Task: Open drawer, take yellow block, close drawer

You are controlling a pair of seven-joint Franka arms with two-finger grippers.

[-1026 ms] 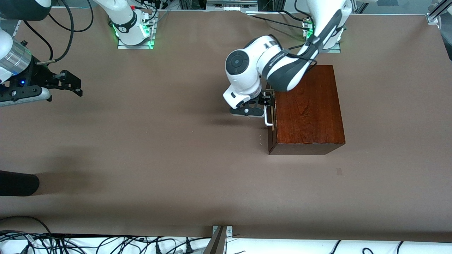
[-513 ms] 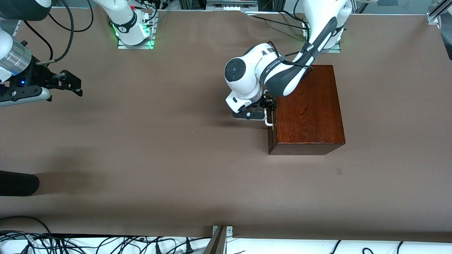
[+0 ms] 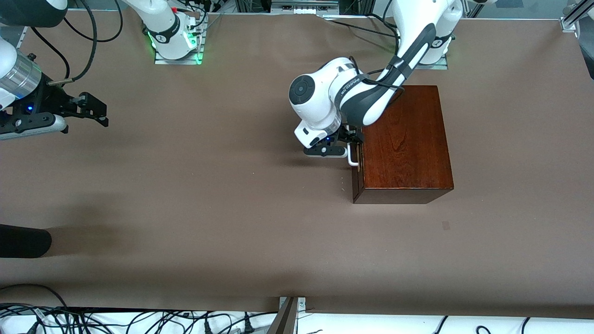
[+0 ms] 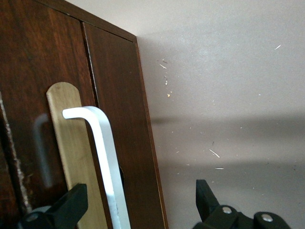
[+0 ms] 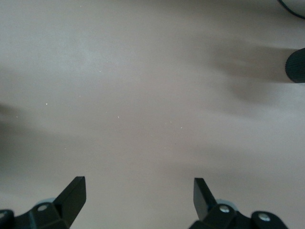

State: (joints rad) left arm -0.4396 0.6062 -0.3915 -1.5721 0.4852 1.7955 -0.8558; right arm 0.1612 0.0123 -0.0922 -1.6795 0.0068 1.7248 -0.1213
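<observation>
The dark mahogany box [image 3: 403,144] stands near the left arm's base. Its drawer [image 3: 356,178] is shut, with its dark front and white loop handle [image 3: 352,160] facing the right arm's end of the table. My left gripper [image 3: 351,141] is open at the handle. In the left wrist view the handle [image 4: 107,157] runs between the two spread fingers [image 4: 71,207], on a pale plate on the drawer front [image 4: 119,95]. My right gripper [image 3: 95,111] is open and empty above the table at the right arm's end. The yellow block is out of view.
A dark rounded object [image 3: 23,241] lies at the table edge toward the right arm's end, nearer the front camera. Cables [image 3: 139,320] run along the near edge. Brown table surface [image 3: 222,195] spreads between the box and the right gripper.
My left gripper has moved closer to the drawer front, so the handle now sits between its fingers. The right arm has not moved.
</observation>
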